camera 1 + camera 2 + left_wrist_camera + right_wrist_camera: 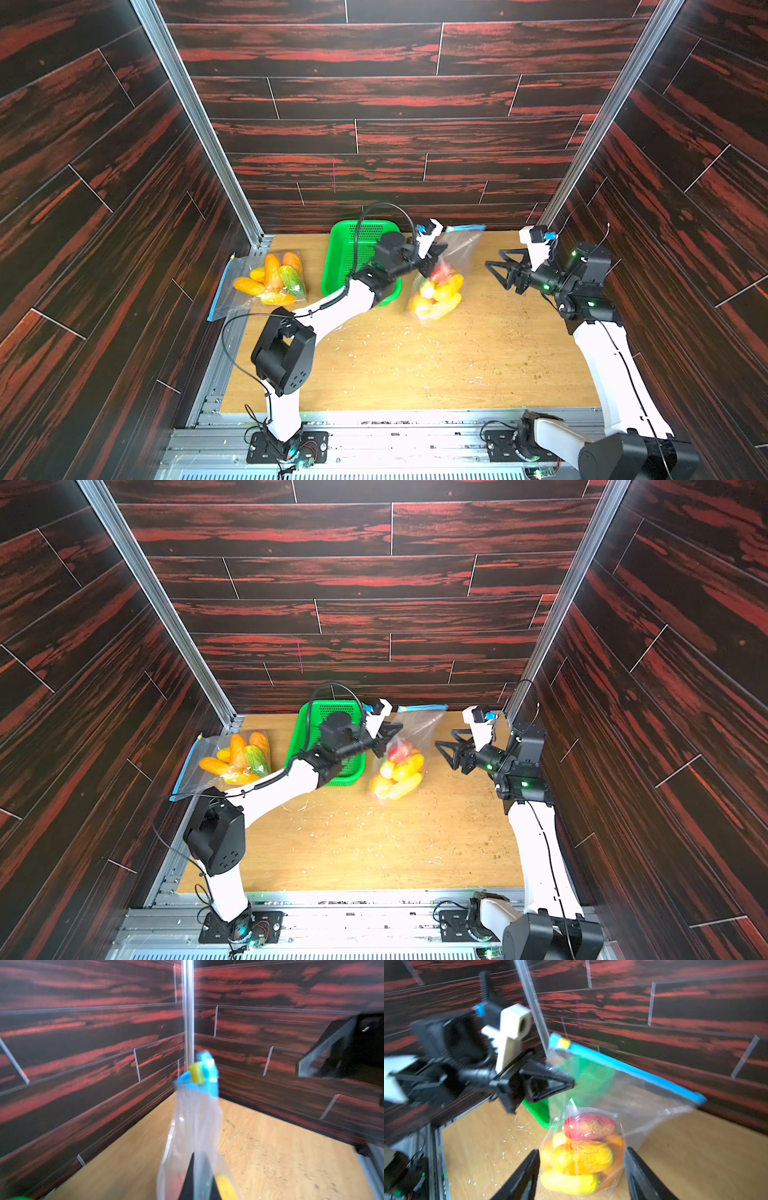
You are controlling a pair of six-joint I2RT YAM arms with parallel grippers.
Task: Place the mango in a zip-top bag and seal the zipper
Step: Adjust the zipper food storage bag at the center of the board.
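Left gripper (571,1084) is clamped on the clear film of the zip-top bag (455,249), on its side below the blue zipper strip (633,1072). The jaws are fully together with film pinched between them, as the left wrist view shows.

The bag is held upright near the far edge of the table (415,365), a bit right of centre, with the strip on top. The yellow slider (563,1043) sits at the strip's end nearest the left gripper. Mangoes (436,295) are piled in the bottom of the bag: several yellow-orange, one red on top. The bag's bottom is motion-blurred in both top views, so I can't tell whether it rests on the table or hangs just off it.

Right gripper (493,258) is part open and holds nothing. It is near the bag on the right, apart from it. In the right wrist view its fingers (525,1176) flank the mango pile with no contact visible.

Green basket (345,257) is at the far edge, left of centre, partly under the left arm. Second bag (232,291), with fruit in it, lies at the far left corner, its blue strip overhanging the left edge. Crumbs (511,361) are scattered across the table.
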